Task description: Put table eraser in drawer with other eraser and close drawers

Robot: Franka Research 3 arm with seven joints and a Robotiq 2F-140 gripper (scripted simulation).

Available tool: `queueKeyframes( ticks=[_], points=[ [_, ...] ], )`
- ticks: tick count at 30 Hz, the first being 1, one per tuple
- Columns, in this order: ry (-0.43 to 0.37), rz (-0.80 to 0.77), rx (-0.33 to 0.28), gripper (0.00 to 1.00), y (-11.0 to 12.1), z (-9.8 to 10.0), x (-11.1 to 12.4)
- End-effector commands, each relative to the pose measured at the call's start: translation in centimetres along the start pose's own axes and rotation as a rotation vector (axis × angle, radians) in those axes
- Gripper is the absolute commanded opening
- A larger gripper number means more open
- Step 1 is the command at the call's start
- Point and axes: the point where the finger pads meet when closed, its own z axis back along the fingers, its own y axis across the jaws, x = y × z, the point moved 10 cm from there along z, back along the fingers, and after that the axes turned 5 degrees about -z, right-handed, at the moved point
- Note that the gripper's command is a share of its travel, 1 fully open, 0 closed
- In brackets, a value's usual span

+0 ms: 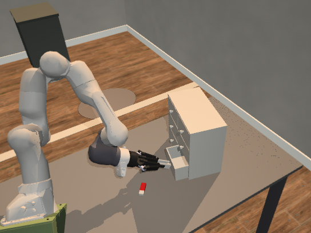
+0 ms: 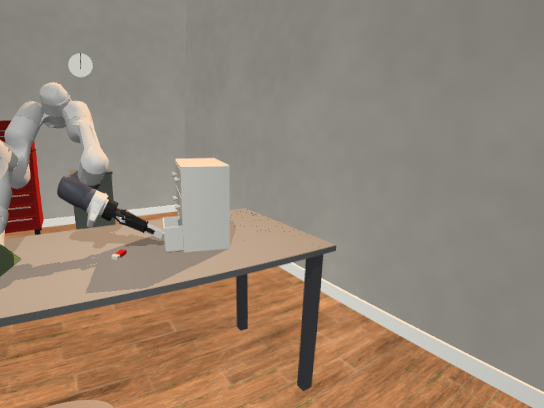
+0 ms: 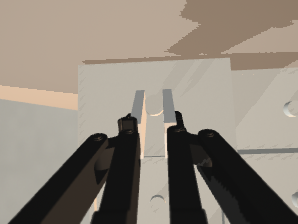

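The red-and-white eraser lies flat on the table in front of the chest, and also shows in the exterior view. The pale chest stands upright on the table. Its bottom drawer on the near side is pulled partly out and stays level; I see nothing in the part of its inside that shows. My gripper slants down at that drawer's front and is shut on its small round knob, which sits between the fingertips. The other drawers look pushed in.
The table's front edge runs well in front of the eraser. A dark cabinet stands on the floor behind the arm. A red tool chest stands by the back wall.
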Motion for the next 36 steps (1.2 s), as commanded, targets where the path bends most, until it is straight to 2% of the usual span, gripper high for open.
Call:
queueKeyframes(
  ticks=[1,12,21,36],
  points=[
    [-0.001,0.003,-0.001,0.08,-0.04,0.12,-0.04],
    [-0.001,0.003,-0.001,0.08,-0.04,0.12,-0.04],
    [-0.001,0.003,-0.001,0.2,-0.04,0.12,-0.04],
    [-0.001,0.003,-0.001,0.2,-0.06,0.47,-0.24]
  ],
)
